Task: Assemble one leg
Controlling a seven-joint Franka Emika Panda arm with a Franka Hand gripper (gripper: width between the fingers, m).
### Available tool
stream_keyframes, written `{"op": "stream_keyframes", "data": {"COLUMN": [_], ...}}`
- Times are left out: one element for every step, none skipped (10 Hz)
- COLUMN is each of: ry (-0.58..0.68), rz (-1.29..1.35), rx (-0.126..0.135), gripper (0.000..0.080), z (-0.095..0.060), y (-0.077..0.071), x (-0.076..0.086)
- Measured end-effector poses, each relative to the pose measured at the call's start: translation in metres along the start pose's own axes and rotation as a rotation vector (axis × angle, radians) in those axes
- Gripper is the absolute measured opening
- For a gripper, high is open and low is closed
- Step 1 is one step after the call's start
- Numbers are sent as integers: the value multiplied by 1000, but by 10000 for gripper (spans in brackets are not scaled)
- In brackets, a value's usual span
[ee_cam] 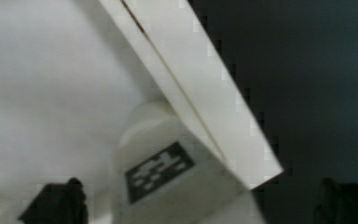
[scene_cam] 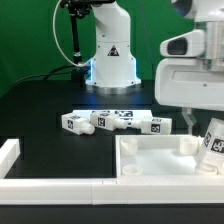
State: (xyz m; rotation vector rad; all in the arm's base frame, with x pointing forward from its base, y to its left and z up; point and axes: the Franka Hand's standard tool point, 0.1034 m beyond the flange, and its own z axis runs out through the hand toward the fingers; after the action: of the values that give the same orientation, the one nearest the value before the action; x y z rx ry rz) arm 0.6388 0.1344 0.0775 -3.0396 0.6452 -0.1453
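A white leg with a black-and-white tag stands tilted at the front right corner of the large white panel. My gripper hangs right over it. In the wrist view the leg lies between my two dark fingertips, with a gap on each side, so the gripper is open around it. The panel's raised rim runs diagonally through the wrist view. Several more legs lie in a row on the black table behind the panel.
The long white L-shaped rail runs along the front and up the exterior view's left. The robot's white base stands at the back with a green backdrop behind. The black table shows around the parts.
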Motion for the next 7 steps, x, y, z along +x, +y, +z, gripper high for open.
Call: {"op": "stream_keyframes", "data": {"ry": [-2,-2,-2,-4,-11,-11,-4], "rz": [21,32,37,66,161,234,286], "rx": [0,0,0,-2,-12,-16,-17], "gripper": [649,525,525,345,308,308,295], "z": [1,1,1,1,1,2,-1], "y": [1,1,1,2,8,10,14], "x": [0,0,0,0,0,1,6]}}
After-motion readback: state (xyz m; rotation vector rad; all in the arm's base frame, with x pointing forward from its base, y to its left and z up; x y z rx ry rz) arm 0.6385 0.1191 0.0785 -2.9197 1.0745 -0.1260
